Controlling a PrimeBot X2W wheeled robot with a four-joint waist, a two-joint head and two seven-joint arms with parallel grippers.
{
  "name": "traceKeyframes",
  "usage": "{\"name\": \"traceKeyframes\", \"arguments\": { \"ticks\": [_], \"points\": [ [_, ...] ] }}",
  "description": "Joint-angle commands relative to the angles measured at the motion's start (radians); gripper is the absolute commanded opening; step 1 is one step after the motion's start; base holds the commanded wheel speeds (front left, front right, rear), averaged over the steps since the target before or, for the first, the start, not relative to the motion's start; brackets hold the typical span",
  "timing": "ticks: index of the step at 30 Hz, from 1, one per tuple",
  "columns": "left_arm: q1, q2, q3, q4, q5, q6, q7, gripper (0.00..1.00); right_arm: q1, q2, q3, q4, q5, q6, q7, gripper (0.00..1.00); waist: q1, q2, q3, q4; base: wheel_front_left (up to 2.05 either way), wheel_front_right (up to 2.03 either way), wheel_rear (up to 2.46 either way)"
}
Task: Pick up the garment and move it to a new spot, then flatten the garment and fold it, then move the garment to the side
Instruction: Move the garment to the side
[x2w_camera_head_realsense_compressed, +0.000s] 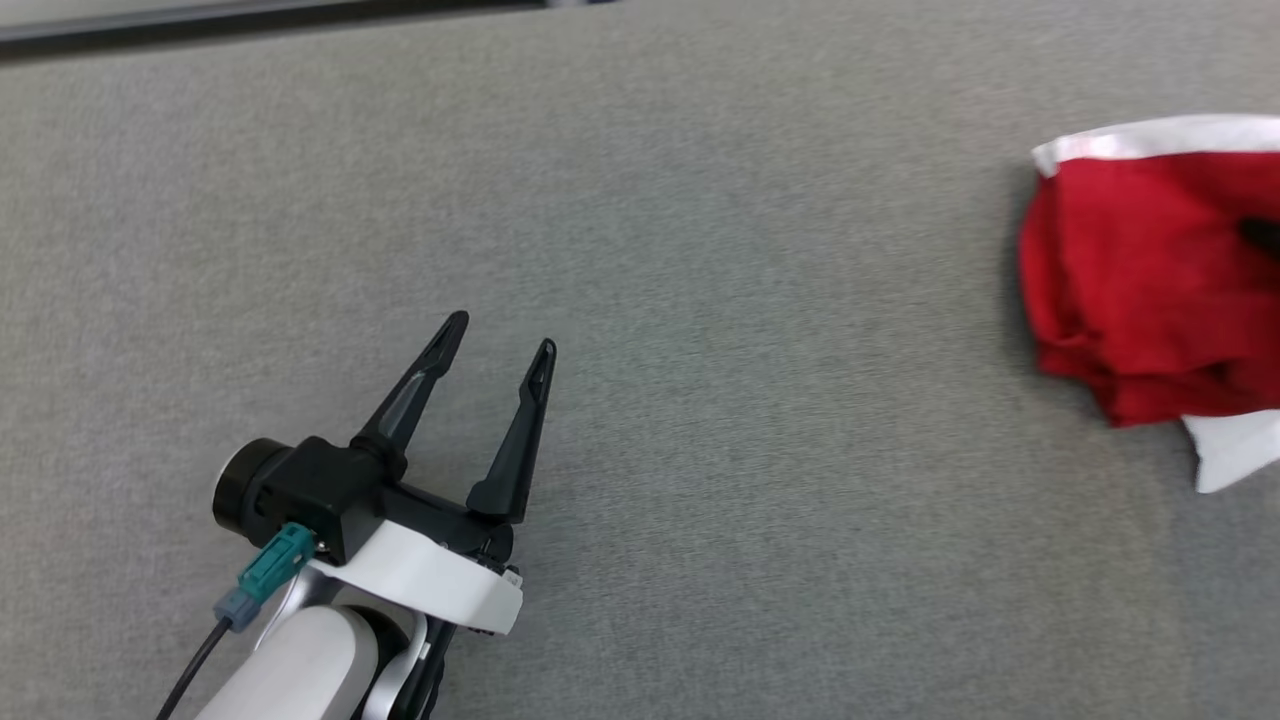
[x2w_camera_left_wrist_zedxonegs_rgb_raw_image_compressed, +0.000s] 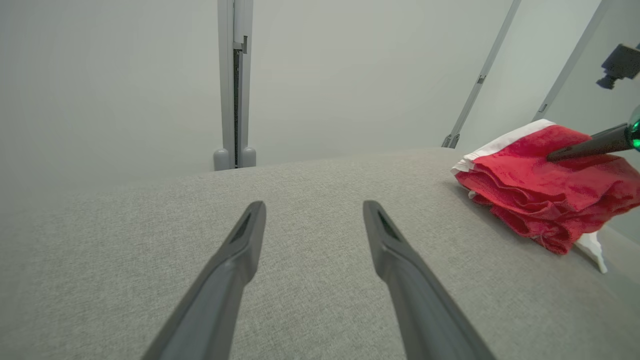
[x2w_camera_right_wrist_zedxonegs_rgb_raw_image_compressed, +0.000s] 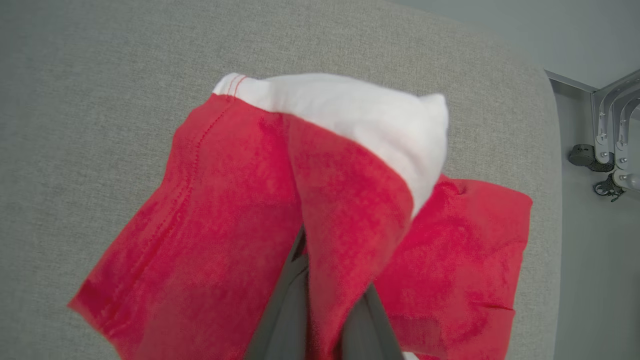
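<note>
Looking down from the head camera, I see the left gripper (x2w_camera_head_realsense_compressed: 502, 333) hanging over the grey fabric table (x2w_camera_head_realsense_compressed: 700, 300) with its two dark fingers spread wide and nothing between them. Taking that left gripper as my mark, the garment (x2w_camera_head_realsense_compressed: 1140, 290) lies well off to its right and slightly farther out, with a broad stretch of grey fabric between the two. It is a bunched red piece with white edging, several layers deep, one white corner poking out on its near side.

In the left wrist view the splayed fingers of the left gripper (x2w_camera_left_wrist_zedxonegs_rgb_raw_image_compressed: 313, 207) point across the table, and the garment (x2w_camera_left_wrist_zedxonegs_rgb_raw_image_compressed: 540, 195) sits ahead and to the right of them, resting on the fabric.

The right gripper (x2w_camera_right_wrist_zedxonegs_rgb_raw_image_compressed: 327, 300) is clenched on the garment (x2w_camera_right_wrist_zedxonegs_rgb_raw_image_compressed: 225, 215): a ridge of red cloth runs up between its dark fingers (x2w_camera_right_wrist_zedxonegs_rgb_raw_image_compressed: 287, 305) and hides their tips. From the left wrist camera, one of its fingers (x2w_camera_left_wrist_zedxonegs_rgb_raw_image_compressed: 585, 149) lies across the top of the pile.
</note>
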Motion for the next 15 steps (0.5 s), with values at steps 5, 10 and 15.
{"name": "traceKeyframes", "arguments": {
  "ticks": [5, 10, 15],
  "points": [
    [-0.023, 0.002, 0.007, 0.003, -0.003, 0.004, -0.012, 1.0, -0.079, -0.08, 0.061, 0.101, -0.028, 0.0, -0.003, 0.0, 0.0, 0.0, 0.071, 0.082, 0.0, 0.0, 0.0],
    [-0.024, -0.004, 0.012, 0.016, -0.01, 0.004, -0.026, 1.0, -0.132, -0.074, 0.083, 0.235, -0.1, 0.0, -0.082, 1.0, 0.0, 0.0, 0.069, 0.096, 0.0, 0.0, 0.0],
    [-0.004, -0.002, 0.016, 0.033, -0.019, 0.008, -0.036, 1.0, -0.159, -0.013, 0.088, 0.367, -0.166, 0.0, -0.147, 1.0, 0.0, 0.0, 0.024, 0.082, 0.0, 0.0, 0.0]
  ]
}}
